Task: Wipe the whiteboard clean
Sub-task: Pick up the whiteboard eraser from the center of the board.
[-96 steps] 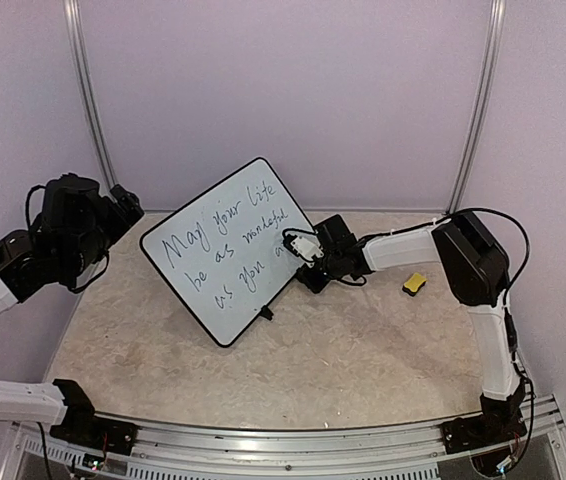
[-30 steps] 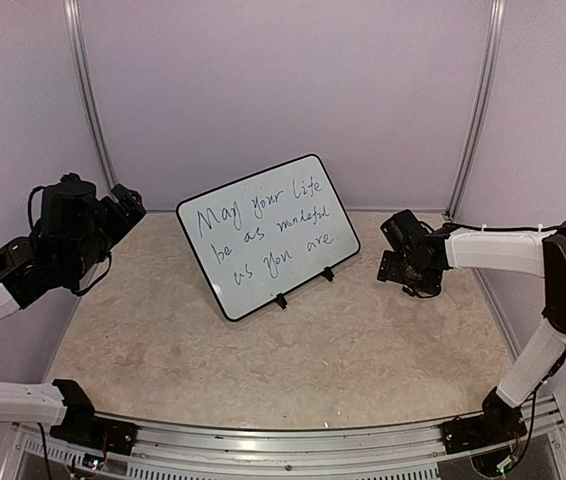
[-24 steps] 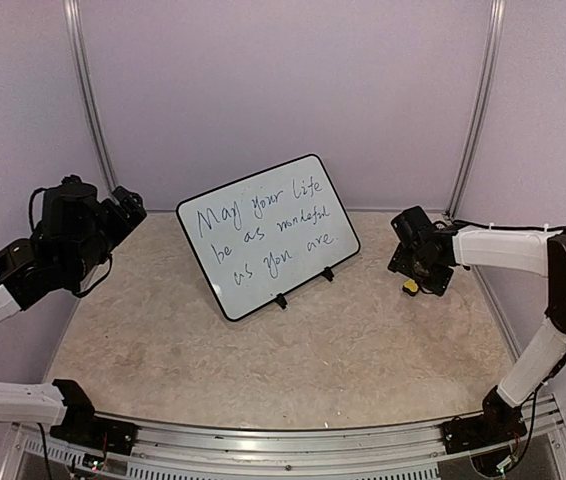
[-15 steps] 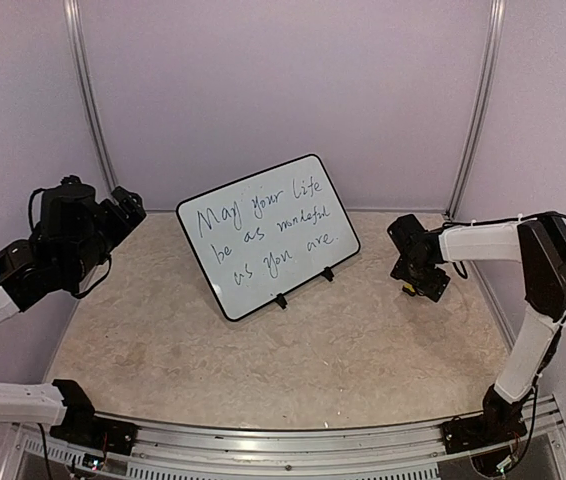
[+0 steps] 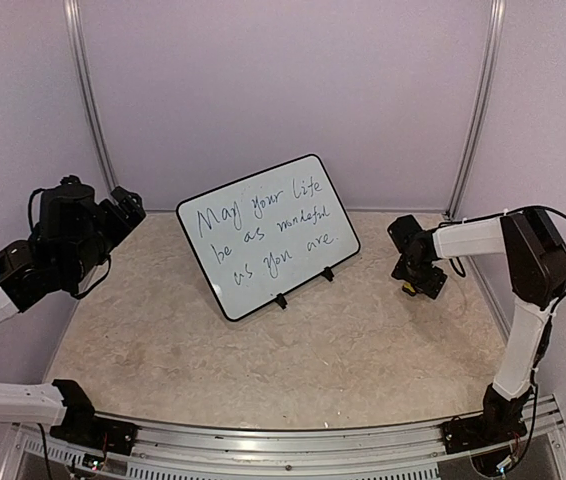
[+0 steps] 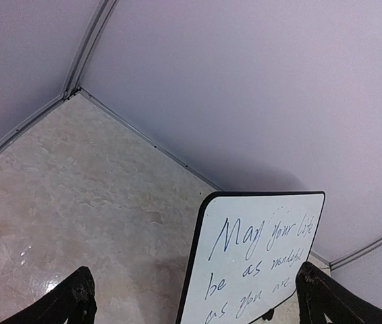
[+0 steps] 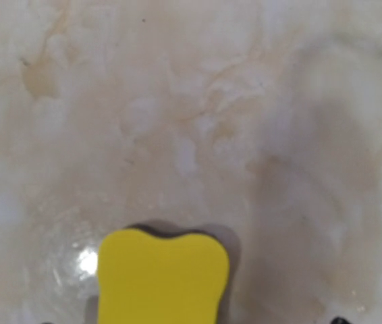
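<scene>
My right gripper (image 5: 418, 282) hovers over the yellow sponge (image 7: 164, 273) at right; jaws' state I cannot tell; I should centre, then pinch squarely; left gripper (image 5: 126, 206) hangs spread wide at left; the whiteboard (image 5: 268, 235) stands mid-frame, reading "May your life be as wonderful as you are."

- Table top (image 5: 293, 350): beige, marbled like stone, glossy in patches.
- Yellow sponge block (image 7: 164, 273): lies flat on the table top, with a notched upper edge and a dark shadow around it.
- Walls (image 5: 283, 90): plain lavender on three sides.
- Metal posts (image 5: 88, 100): stand at both back corners.
- Slotted rail (image 5: 293, 440): runs along the near edge.
</scene>
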Action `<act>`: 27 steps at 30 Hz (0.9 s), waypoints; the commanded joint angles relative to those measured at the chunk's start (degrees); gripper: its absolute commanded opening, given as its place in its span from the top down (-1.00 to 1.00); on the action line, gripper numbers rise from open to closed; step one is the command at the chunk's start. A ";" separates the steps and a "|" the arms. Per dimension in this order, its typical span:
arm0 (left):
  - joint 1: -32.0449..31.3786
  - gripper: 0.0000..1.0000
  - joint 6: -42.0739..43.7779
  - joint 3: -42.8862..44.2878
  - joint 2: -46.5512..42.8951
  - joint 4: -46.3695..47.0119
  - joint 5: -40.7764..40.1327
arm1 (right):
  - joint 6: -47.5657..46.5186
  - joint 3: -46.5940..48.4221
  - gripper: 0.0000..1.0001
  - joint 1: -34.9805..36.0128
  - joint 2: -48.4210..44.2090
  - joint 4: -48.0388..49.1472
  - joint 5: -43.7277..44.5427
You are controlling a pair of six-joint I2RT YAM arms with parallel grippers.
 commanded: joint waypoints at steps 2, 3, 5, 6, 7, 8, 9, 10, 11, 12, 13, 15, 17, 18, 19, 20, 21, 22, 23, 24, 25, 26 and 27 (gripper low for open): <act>-0.55 -0.98 0.22 -0.95 -0.59 0.54 0.02 | -1.46 1.29 -0.63 -0.98 2.10 1.35 1.45; -0.55 -0.98 0.17 -0.95 -0.61 0.54 -0.05 | -1.72 1.51 -0.61 -0.98 2.47 1.53 1.52; -0.56 -0.98 0.20 -0.95 -0.62 0.55 -0.07 | -2.17 1.81 -0.57 -1.00 3.07 1.90 1.83; -0.55 -0.98 0.18 -0.95 -0.62 0.56 -0.12 | -2.66 1.96 -0.54 -1.02 3.40 2.36 1.85; -0.56 -0.98 0.17 -0.88 -0.57 0.60 -0.08 | -3.12 2.01 -0.49 -1.07 3.68 2.84 1.79; -0.60 -0.98 0.16 -0.86 -0.54 0.61 0.01 | -3.54 2.09 -0.43 -1.01 3.94 3.19 1.79; -0.58 -0.98 0.16 -0.86 -0.46 0.56 0.01 | -3.73 2.18 -0.40 -1.00 4.07 3.38 1.86; -0.63 -0.98 0.20 -0.78 -0.38 0.53 0.02 | -3.78 2.19 -0.39 -1.01 4.26 3.48 1.99; -0.64 -0.98 0.21 -0.73 -0.31 0.53 0.02 | -3.76 2.19 -0.39 -1.00 4.44 3.42 2.18; -0.64 -0.98 0.18 -0.77 -0.34 0.53 -0.03 | -3.78 2.19 -0.34 -1.00 4.54 3.46 2.36; -0.64 -0.98 0.16 -0.77 -0.35 0.53 -0.07 | -3.90 2.19 -0.31 -1.00 4.64 3.42 2.40; -0.64 -0.98 0.17 -0.77 -0.27 0.54 -0.09 | -3.96 2.05 -0.24 -1.06 4.74 3.46 2.31; -0.64 -0.98 0.17 -0.70 -0.12 0.65 0.00 | -3.84 1.95 -0.09 -1.01 4.62 3.45 2.15; -0.64 -0.98 0.23 -0.69 -0.01 0.70 0.01 | -3.80 1.85 -0.03 -0.96 4.43 3.46 2.15; -0.64 -0.98 0.17 -0.64 0.20 0.70 0.08 | -3.88 1.76 0.05 -0.90 4.17 3.60 2.10; -0.64 -0.98 0.16 -0.60 0.31 0.75 0.10 | -3.89 1.68 0.15 -0.83 3.84 3.64 2.28; -0.64 -0.98 0.18 -0.60 0.54 0.85 0.17 | -4.14 1.59 0.27 -0.76 3.44 3.76 2.38; -0.64 -0.98 0.22 -0.53 0.64 1.00 0.25 | -4.17 1.50 0.39 -0.60 3.04 3.72 2.55; -0.70 -0.98 0.19 -0.51 0.83 1.09 0.28 | -4.19 1.41 0.41 -0.27 2.66 3.59 2.72; -0.72 -0.98 0.23 -0.47 0.93 1.26 0.32 | -4.30 1.45 0.42 -0.15 2.37 3.45 3.10; -0.74 -0.98 0.18 -0.38 1.04 1.40 0.36 | -4.64 1.59 0.49 0.18 1.95 3.10 3.42; -0.73 -0.98 0.25 -0.34 1.18 1.48 0.37 | -4.86 1.88 0.51 0.53 1.40 2.55 4.02; -0.75 -0.98 0.40 -0.26 1.28 1.57 0.37 | -5.38 1.99 0.51 1.07 0.82 2.35 4.60</act>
